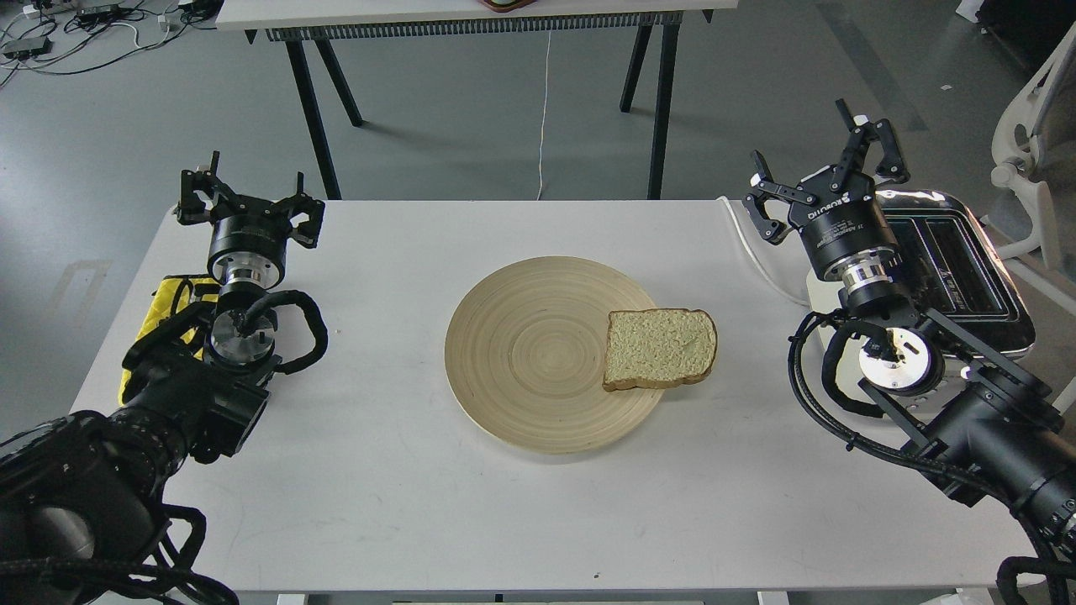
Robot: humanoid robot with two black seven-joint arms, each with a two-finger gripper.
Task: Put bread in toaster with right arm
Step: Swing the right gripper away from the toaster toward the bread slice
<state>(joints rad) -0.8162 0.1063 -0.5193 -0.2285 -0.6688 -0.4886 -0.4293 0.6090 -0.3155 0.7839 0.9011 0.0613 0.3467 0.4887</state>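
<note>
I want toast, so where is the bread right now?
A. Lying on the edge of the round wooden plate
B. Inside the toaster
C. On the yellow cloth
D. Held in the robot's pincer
A: the bread lies flat on the right rim of the wooden plate, sticking out a little past the plate's edge, with neither pincer touching it.
</note>
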